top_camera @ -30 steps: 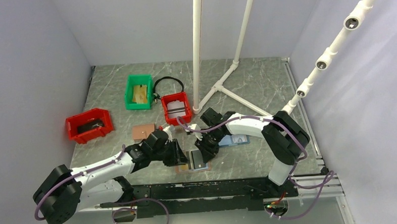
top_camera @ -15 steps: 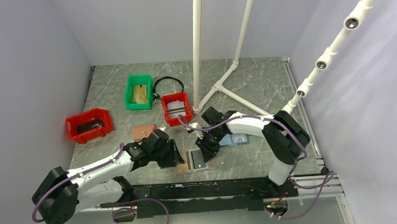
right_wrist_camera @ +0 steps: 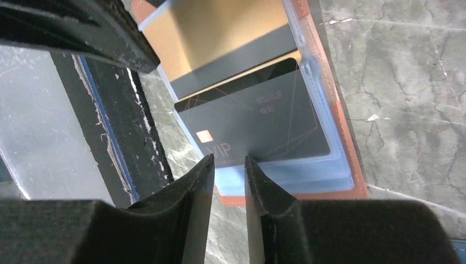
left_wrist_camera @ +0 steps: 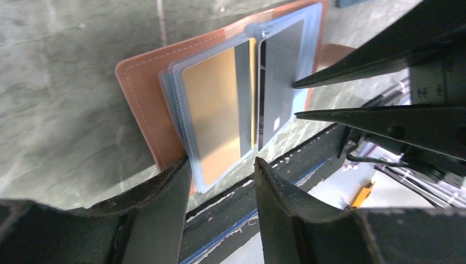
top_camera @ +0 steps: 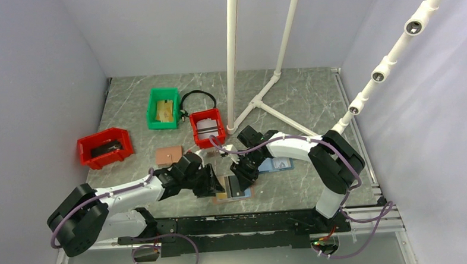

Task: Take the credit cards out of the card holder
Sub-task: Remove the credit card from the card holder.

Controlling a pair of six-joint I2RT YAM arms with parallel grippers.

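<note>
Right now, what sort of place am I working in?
Probably a lab robot test cell: plain grey walls enclose a marble-patterned table, a white pipe frame stands on it, with a green bin and two red bins.

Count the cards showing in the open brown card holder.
2. A gold card lies in one half of the card holder, and a dark card marked VIP in the other half. More may be hidden under the stacked sleeves.

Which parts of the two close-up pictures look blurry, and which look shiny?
Left wrist view: the left gripper near the lens is soft, the gold card shows a sheen. Right wrist view: the dark card is sharp, its VIP lettering readable.
</note>
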